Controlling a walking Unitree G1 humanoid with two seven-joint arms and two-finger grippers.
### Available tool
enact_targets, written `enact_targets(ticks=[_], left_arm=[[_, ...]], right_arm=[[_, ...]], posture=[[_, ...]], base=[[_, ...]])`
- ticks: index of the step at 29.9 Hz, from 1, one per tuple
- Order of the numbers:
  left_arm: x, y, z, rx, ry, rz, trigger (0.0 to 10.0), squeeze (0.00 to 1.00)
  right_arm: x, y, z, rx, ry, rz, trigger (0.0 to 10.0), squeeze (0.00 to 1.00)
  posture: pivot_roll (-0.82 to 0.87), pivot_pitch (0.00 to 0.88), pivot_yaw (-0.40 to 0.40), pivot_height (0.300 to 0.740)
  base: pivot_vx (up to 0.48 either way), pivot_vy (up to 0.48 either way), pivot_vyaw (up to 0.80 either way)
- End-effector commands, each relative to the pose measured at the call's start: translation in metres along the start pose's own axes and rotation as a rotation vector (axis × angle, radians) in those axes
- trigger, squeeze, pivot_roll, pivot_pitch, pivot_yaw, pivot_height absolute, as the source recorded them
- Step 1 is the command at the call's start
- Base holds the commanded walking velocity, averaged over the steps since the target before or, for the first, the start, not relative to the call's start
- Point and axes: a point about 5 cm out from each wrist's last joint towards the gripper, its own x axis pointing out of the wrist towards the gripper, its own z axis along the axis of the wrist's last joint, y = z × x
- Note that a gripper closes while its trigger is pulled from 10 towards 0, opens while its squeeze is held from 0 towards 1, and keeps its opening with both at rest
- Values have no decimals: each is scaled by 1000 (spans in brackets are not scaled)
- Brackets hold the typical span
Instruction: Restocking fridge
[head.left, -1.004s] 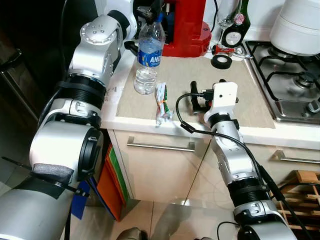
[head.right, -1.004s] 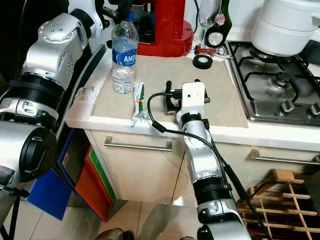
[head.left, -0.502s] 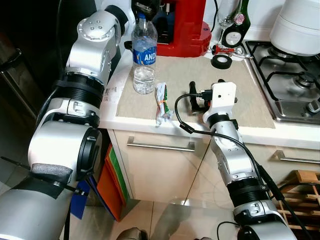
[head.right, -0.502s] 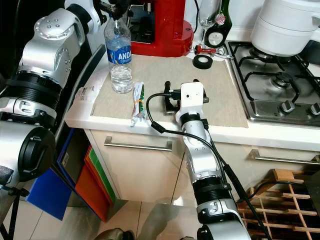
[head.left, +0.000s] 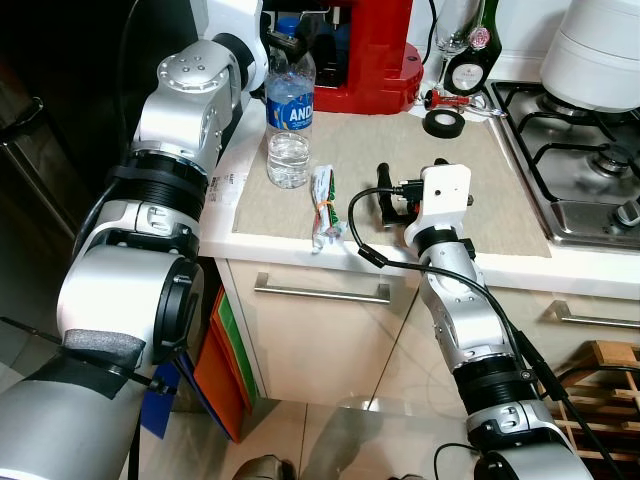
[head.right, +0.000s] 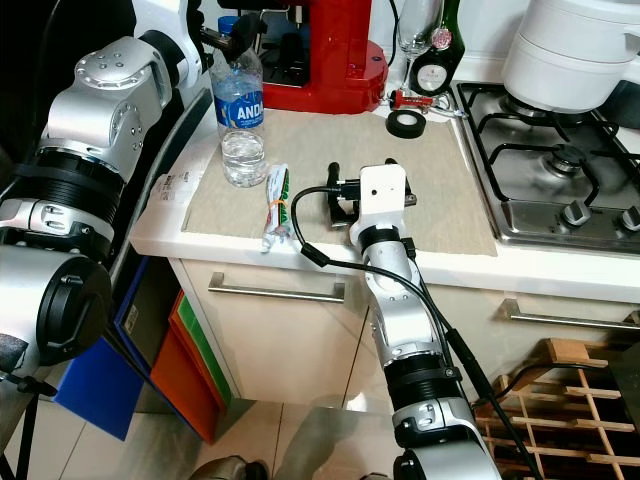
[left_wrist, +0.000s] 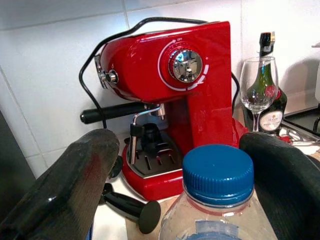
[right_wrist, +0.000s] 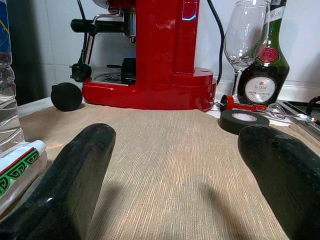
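The left gripper (left_wrist: 170, 185) hangs spread wide around the blue cap of the water bottle (head.left: 289, 120), gripping nothing; the bottle stands on the beige counter mat (head.left: 470, 190). The right gripper (right_wrist: 175, 175) rests spread on the mat, empty.

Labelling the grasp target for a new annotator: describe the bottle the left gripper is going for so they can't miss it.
Start at the red espresso machine at the back of the counter; the water bottle stands upright just in front of its left side, on the beige mat. It is clear plastic with a blue cap and blue label, the left gripper open around its cap, unlike the dark glass bottle behind the wine glass.
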Motion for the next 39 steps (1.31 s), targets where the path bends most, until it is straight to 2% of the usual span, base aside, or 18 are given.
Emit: enact_targets(ticks=[1, 4, 9, 10, 11, 17, 23, 30, 39], left_arm=[[0, 1, -1, -19, 15, 9, 10000, 0], [1, -1, -6, -36, 43, -3, 10000, 0], [0, -3, -17, -139, 89, -11, 10000, 0], [0, -3, -18, -147, 90, -12, 9137, 0], [0, -2, -19, -155, 86, -9, 0, 0], [-1, -6, -24, -133, 72, -17, 0, 0], [-1, -11, -17, -100, 21, -50, 0, 0], [-4, -18, -18, -100, -11, -86, 0, 0], [-8, -20, -23, -123, -17, -100, 0, 0]], right_arm=[[0, 1, -1, -1, 12, 7, 10000, 0], [0, 1, -2, -1, 14, 7, 10000, 0], [0, 2, -2, -1, 16, 9, 10000, 0], [0, 1, -2, -1, 15, 9, 10000, 0], [0, 1, -1, -2, 15, 10, 10000, 0], [1, 1, -1, -3, 15, 10, 10000, 0], [1, 1, -1, -4, 17, 12, 10000, 0], [1, 3, -2, 0, 20, 13, 10000, 0], [0, 4, -3, 2, 23, 16, 10000, 0]], posture=[[53, 0, 22, 740], [55, 0, 21, 740], [57, 0, 19, 740], [57, 0, 19, 740], [57, 0, 18, 740], [56, 0, 15, 740], [58, 0, 12, 740], [62, 0, 16, 740], [65, 0, 13, 740]], base=[[0, 0, 0], [0, 0, 0], [0, 0, 0], [0, 0, 0], [0, 0, 0], [0, 0, 0], [0, 0, 0], [0, 0, 0], [0, 0, 0]])
